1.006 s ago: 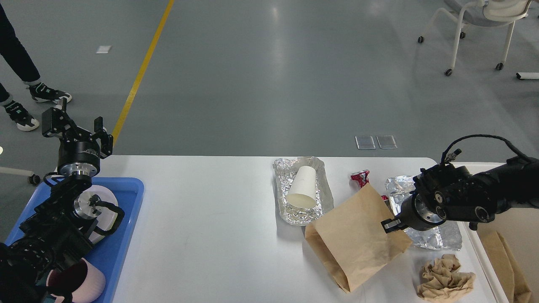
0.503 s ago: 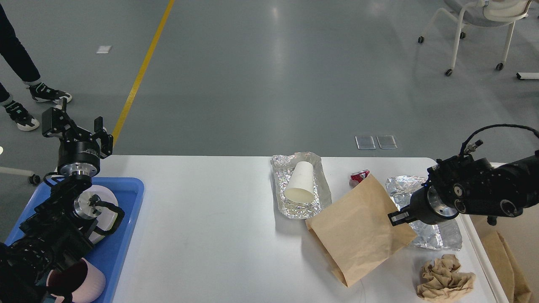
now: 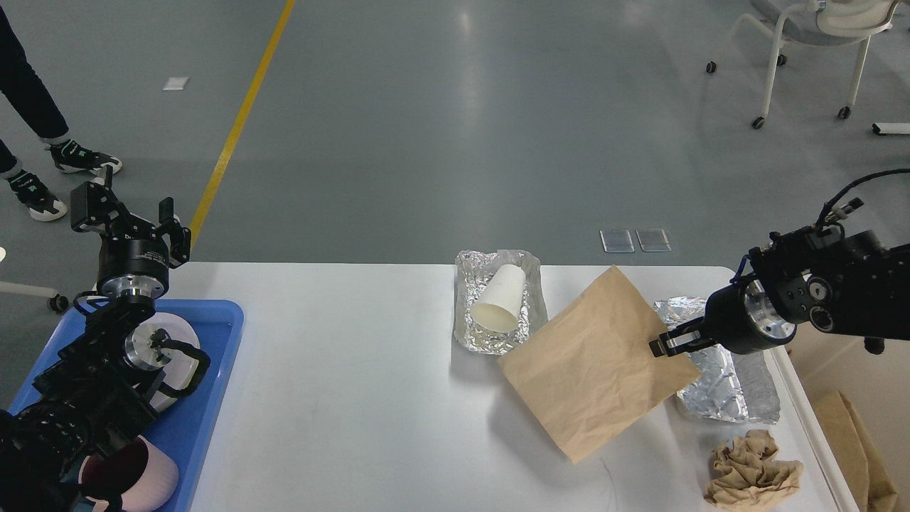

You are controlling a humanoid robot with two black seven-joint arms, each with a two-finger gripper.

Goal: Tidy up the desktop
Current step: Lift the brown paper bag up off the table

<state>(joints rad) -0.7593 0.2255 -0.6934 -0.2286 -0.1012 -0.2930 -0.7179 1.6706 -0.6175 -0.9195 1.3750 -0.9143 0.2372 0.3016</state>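
The white desktop carries litter. My right gripper is shut on the right edge of a brown paper bag and holds it lifted and tilted over the table. A white paper cup lies on its side in a crumpled foil tray just left of the bag. A second foil sheet lies under the right gripper. A crumpled brown paper ball sits at the front right. My left gripper stands open and empty above the blue tray.
The blue tray holds a white dish and a pink cup. A cream bin with brown paper in it stands beyond the table's right edge. A person's feet are on the floor at far left; a chair stands far right.
My right gripper has risen and moved right and back, lifting the brown bag off the table. The foil tray with the cup shifted slightly left and back. The red wrapper is now hidden behind the bag.
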